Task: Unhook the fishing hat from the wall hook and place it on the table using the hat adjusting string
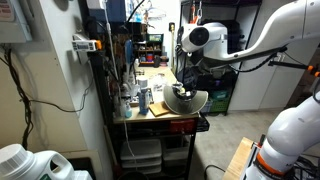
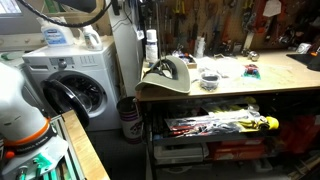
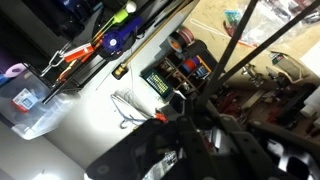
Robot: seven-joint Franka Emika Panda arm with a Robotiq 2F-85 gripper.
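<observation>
The khaki fishing hat [image 1: 187, 100] [image 2: 167, 76] lies on the end of the table [image 1: 150, 113] [image 2: 250, 86], brim spread and partly over the edge. My gripper [image 1: 186, 80] hangs well above it, coming down from the white arm. In the wrist view the dark gripper [image 3: 205, 108] is shut, and the thin dark hat adjusting string [image 3: 238, 40] runs taut from its fingertips towards the upper right. The hat itself is out of view there. I cannot make out the wall hook in any view.
Small boxes, cans and tools crowd the tabletop [image 2: 215, 72]. A washing machine [image 2: 75, 80] and a bin [image 2: 128, 118] stand beside the table's end. Shelves with tools [image 2: 215, 126] fill the space below. Plastic drawers [image 1: 140, 155] sit under the table.
</observation>
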